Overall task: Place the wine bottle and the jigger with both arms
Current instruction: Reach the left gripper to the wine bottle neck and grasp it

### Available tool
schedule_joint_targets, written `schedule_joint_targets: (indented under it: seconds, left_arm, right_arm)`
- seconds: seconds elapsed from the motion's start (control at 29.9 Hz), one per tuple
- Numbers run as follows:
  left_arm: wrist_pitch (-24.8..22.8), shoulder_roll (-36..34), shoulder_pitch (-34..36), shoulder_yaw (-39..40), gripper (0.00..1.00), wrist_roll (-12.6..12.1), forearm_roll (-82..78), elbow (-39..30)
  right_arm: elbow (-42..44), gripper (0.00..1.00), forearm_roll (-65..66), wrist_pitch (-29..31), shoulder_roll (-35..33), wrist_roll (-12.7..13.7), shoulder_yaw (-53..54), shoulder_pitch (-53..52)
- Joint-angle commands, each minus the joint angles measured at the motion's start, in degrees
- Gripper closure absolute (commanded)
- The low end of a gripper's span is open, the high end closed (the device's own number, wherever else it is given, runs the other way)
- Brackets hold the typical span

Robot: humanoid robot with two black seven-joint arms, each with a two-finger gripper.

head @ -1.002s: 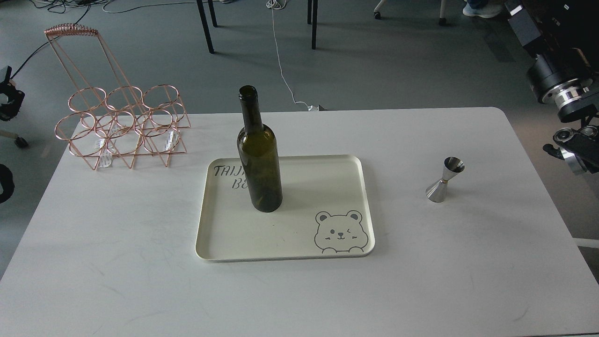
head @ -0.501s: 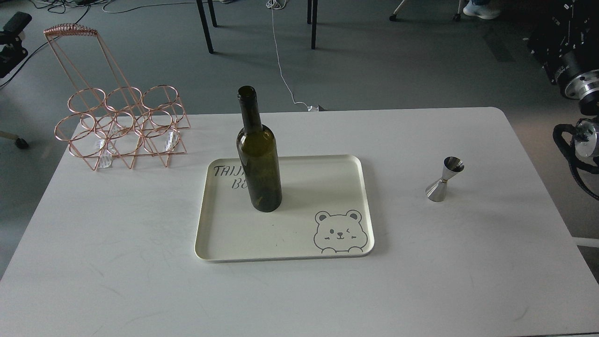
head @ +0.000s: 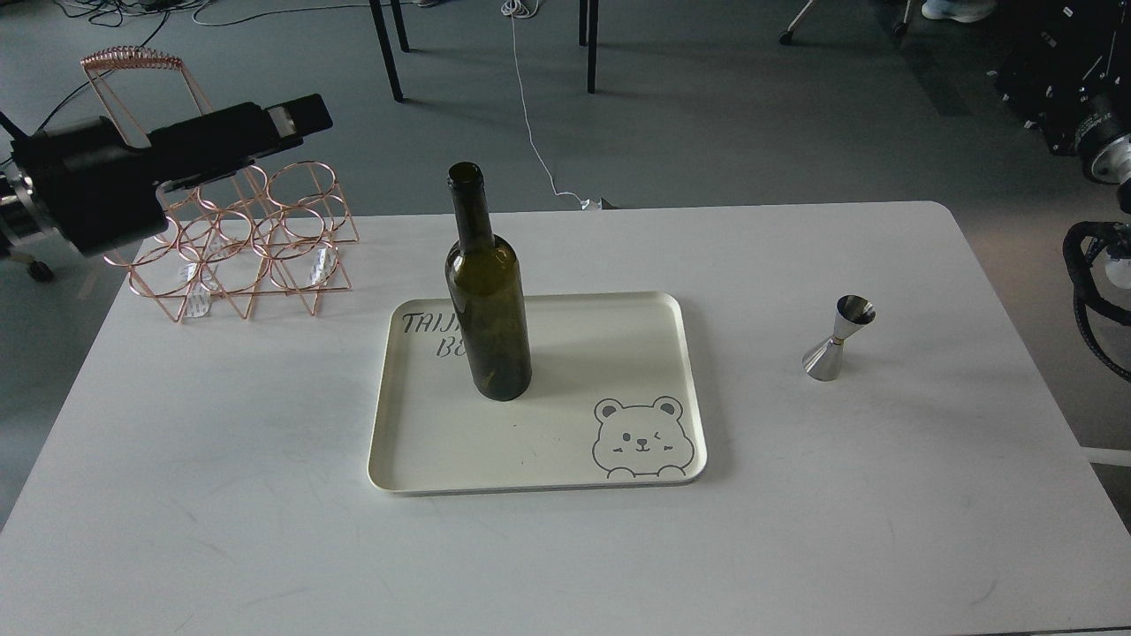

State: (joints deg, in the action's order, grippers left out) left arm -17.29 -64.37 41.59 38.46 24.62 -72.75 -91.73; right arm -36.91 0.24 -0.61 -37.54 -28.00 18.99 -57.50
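The wine bottle [head: 488, 291], dark olive-green and unlabelled, stands upright on the left part of a cream tray [head: 618, 336]. The jigger [head: 838, 338], small shiny steel, stands upright on the white table to the right of the tray. My left gripper [head: 299, 117] reaches in from the left, high above the copper rack and well left of the bottle; it is seen side-on and its fingers cannot be told apart. Joints and cabling of my right arm [head: 1100, 150] show at the right edge; its gripper is partly in view at the top right corner.
A copper wire bottle rack [head: 239, 247] stands at the table's back left, partly behind my left arm. The tray has a bear drawing [head: 638, 439] at its front right corner. The white table [head: 221, 459] ends just beyond the rack and the jigger.
My left arm has swung in from the left edge and now reaches over the rack. The right arm has pulled back toward the right edge. Bottle and jigger have not moved.
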Motion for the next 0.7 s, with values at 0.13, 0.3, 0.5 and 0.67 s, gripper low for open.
schedule_joint_targets:
  seconds: [0.13,0.3,0.5,0.67]
  left_arm:
    - [5.6,11.7,0.0,-0.6,0.02,0.0,-26.7,-0.1]
    - [6.1,17.1,-0.2,-0.7,0.02,-0.2,-34.9,0.7]
    - [8.5,21.3,-0.6,-0.9,0.02,-0.4,-36.1,3.1]
    - [9.8,23.8,-0.7,-0.9,0.05,-0.5,-36.0,7.7]
  right_arm:
    - [1.2,0.04,-0.1,1.1,0.2,0.0,2.4,0.1]
    - [1.2,0.04,-0.1,1.1,0.3,0.0,2.5,0.2]
    - [1.3,0.04,-0.1,1.1,0.0,0.0,2.5,0.6]
    - [1.2,0.04,-0.1,1.4,0.3,0.0,2.5,0.8]
